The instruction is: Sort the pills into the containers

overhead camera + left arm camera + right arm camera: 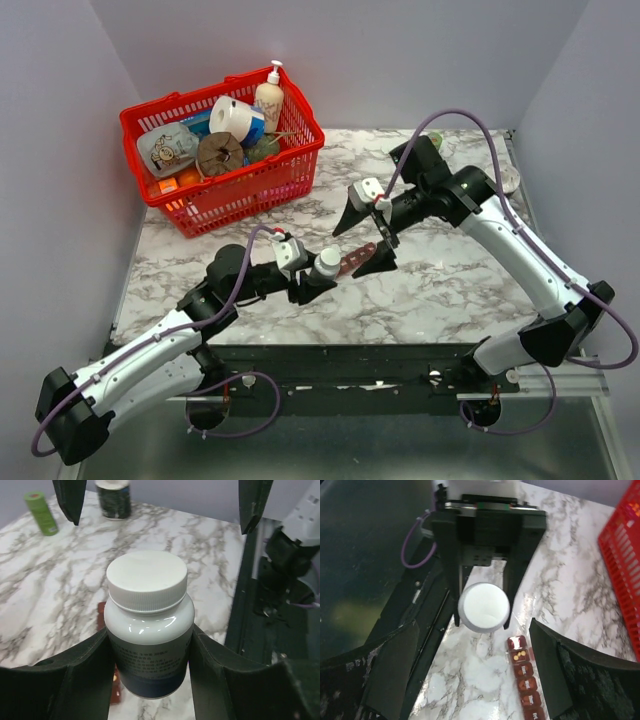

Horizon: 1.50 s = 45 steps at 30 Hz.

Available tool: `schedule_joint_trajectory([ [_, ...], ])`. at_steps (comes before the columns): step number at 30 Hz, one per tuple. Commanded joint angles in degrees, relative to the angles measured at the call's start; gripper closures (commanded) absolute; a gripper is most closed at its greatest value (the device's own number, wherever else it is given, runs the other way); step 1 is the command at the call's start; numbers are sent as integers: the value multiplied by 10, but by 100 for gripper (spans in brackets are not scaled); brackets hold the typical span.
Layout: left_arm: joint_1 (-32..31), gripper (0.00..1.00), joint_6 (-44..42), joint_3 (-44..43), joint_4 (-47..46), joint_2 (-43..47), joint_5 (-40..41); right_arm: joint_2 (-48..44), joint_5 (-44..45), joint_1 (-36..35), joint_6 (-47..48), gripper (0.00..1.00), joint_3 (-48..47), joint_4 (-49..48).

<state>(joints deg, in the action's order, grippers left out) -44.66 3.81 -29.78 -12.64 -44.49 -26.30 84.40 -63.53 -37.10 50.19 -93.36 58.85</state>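
Note:
A white pill bottle (327,264) with a white screw cap is held upright in my left gripper (318,280), which is shut on its body well above the table. In the left wrist view the bottle (148,630) fills the gap between the fingers (85,675). The dark red-brown compartment strip (357,258) lies on the marble just right of the bottle. In the right wrist view the strip (525,680) shows one lid open with small yellow pills (518,655) inside. My right gripper (364,240) is open and empty, hovering over the strip, facing the bottle cap (484,606).
A red mesh basket (190,210) full of household items stands at the back left; its edge shows in the right wrist view (620,565). A slim green bottle (42,512) and a dark jar (114,497) stand farther back on the marble table (440,290).

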Motion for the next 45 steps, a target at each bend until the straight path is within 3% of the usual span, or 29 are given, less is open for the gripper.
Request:
schedule_joint_trajectory([
  [1,9,100,18,-39,32,-9,-131,19,-34,-34,215,2,-16,155],
  [8,11,100,15,-56,33,-31,-155,33,-31,-54,151,12,-15,110],
  [15,13,100,11,-58,35,-34,-119,33,-14,-61,88,39,-4,73],
  [18,14,100,10,-57,32,-26,-65,27,1,-63,27,44,15,26],
  [22,15,100,34,-53,-1,-21,21,30,32,-62,-84,63,37,-58],
  [29,14,100,87,-20,-97,-11,244,21,149,-61,-325,70,128,-241],
  [30,14,100,99,-13,-115,-11,290,21,168,-61,-384,77,138,-260],
  [34,10,100,118,-8,-169,-27,382,28,278,-61,-533,82,188,-354],
  [35,10,100,116,-9,-174,-32,387,37,284,-61,-553,82,187,-357],
  [38,11,100,99,-15,-166,-46,360,41,259,-61,-567,55,166,-356],
  [39,11,100,94,-15,-159,-46,352,38,251,-61,-549,39,160,-354],
  [41,11,100,79,-5,-136,-37,311,28,221,-51,-526,22,140,-346],
  [42,12,100,77,-2,-122,-32,298,15,204,-44,-496,9,132,-343],
  [45,12,100,71,19,-78,-2,235,-7,122,-6,-430,0,99,-326],
])
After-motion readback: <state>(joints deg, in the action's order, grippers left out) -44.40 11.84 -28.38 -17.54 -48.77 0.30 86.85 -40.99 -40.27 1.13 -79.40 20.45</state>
